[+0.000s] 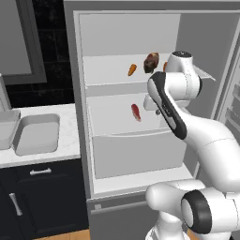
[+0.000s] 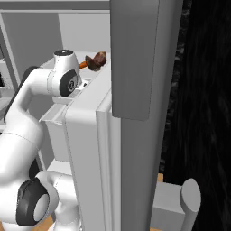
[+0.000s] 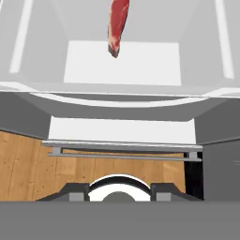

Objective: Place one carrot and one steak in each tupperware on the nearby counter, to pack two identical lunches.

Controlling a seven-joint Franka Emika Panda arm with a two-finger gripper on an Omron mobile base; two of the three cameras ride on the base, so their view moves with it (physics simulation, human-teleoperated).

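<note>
Inside the open fridge, the red steak (image 1: pixel 136 112) lies on the middle shelf. In the hand view the red steak (image 3: pixel 117 26) sits at the top, well beyond my gripper (image 3: pixel 119 194), which is open with nothing between its fingers. My hand hangs just right of this slab, its fingers hidden behind the forearm in the left base view. On the upper shelf are a carrot (image 1: pixel 132 70), the brown steak (image 1: pixel 151 62) and a second carrot (image 1: pixel 165 65) half hidden by the arm. A sink and part of one tray show on the counter (image 1: pixel 68 140) at left.
The fridge's lower drawer front (image 1: pixel 136 154) and shelf edges stand close under my hand. The open fridge door (image 2: pixel 140 113) rises on the right side, close to the arm. Navy cabinets (image 1: pixel 42 197) sit below the counter. Wooden floor (image 3: pixel 28 164) lies below.
</note>
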